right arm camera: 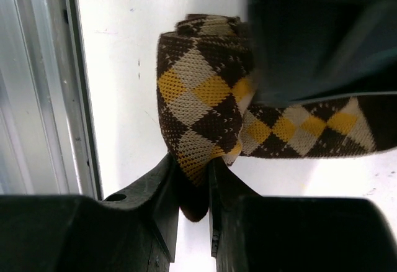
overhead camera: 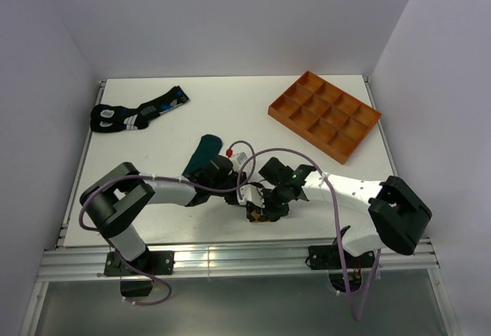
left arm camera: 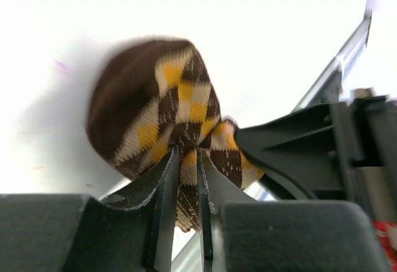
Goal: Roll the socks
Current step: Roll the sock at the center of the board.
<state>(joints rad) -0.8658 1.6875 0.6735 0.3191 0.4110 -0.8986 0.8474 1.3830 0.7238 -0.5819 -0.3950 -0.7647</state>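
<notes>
The brown-and-yellow checkered sock (overhead camera: 257,213) lies partly rolled near the table's front edge, between both grippers. My left gripper (left arm camera: 186,155) is opening and has let go of this sock (left arm camera: 149,101). My right gripper (right arm camera: 194,162) is shut on the rolled end of the sock (right arm camera: 201,92), and the unrolled part trails right under the left gripper's dark body (right arm camera: 322,36). In the top view the two grippers (overhead camera: 234,190) (overhead camera: 270,198) meet over the sock. The dark teal sock (overhead camera: 202,154) lies flat just behind the left gripper.
A black sock with blue and white markings (overhead camera: 138,112) lies at the back left. An orange compartment tray (overhead camera: 324,113) stands at the back right. The metal rail of the table's front edge (right arm camera: 37,98) runs close beside the checkered sock.
</notes>
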